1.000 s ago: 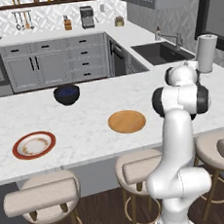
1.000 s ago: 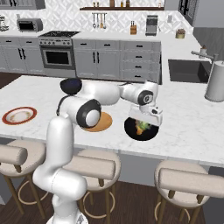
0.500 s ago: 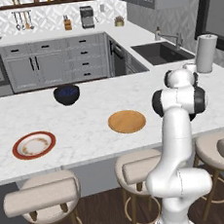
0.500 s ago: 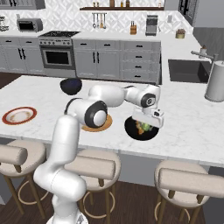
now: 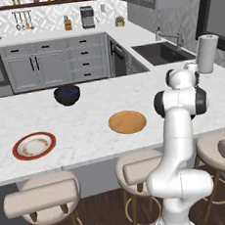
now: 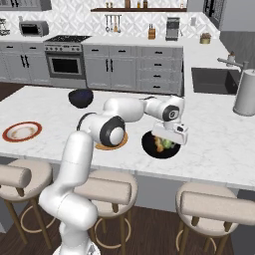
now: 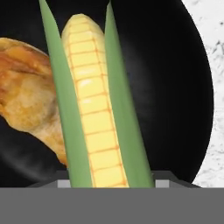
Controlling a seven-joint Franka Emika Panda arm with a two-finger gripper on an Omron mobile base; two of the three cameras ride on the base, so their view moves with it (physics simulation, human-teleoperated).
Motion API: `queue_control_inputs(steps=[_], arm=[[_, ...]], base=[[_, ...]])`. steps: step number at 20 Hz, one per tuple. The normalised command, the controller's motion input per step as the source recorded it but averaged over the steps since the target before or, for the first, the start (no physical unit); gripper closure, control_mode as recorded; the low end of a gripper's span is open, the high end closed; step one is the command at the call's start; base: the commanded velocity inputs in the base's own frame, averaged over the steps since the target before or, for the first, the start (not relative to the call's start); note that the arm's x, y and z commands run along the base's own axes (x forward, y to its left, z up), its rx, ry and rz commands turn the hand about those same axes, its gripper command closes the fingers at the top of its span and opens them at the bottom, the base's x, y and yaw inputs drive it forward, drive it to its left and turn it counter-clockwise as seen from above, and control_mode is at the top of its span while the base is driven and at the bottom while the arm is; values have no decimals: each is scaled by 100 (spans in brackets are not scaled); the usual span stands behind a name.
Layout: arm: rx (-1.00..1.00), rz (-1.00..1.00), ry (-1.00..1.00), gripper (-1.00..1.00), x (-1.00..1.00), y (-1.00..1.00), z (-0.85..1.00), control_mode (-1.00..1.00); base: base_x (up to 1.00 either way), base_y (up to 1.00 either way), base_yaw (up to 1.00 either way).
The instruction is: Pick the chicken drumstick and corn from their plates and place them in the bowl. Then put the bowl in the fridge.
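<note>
**Corn drop into bowl: let go clean, lift straight out**

I've got the arm [image 6: 124, 107] stretched across the island counter [image 6: 214, 134], hand low over the bowl [image 6: 149, 150] near the front edge. The other dark bowl [image 5: 67, 95] sits well apart toward the back. Both plates are bare, the red-rim plate [image 5: 33, 146] and the wooden plate [image 5: 128, 121], so I judge the picking is done.

In the hand view the drumstick [image 7: 26, 96] lies in the bowl w/ the corn [image 7: 94, 109] just beside it, husk leaves either side.

The gripper [image 6: 168, 142] stands roughly half open w/ the corn running up between the jaws. I can't tell if it's squeezing or already slack, as the tips are hidden.

My plan: open fully, pause, then rise vertically so the husk doesn't snag and drag the cob out. After that, regrip the bowl's rim on the side away from the food, for the fridge.
</note>
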Motion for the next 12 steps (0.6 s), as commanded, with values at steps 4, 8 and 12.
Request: queue_control_inputs(steps=[4, 8, 12], arm=[[0, 0, -2, -100, -34, 9, 0, -100], [-2, 0, -5, -100, -39, 25, 0, -100], [-2, 0, -21, -100, -34, 19, 21, -100]], base=[[0, 0, 0], [0, 0, 0], [0, 0, 0]])
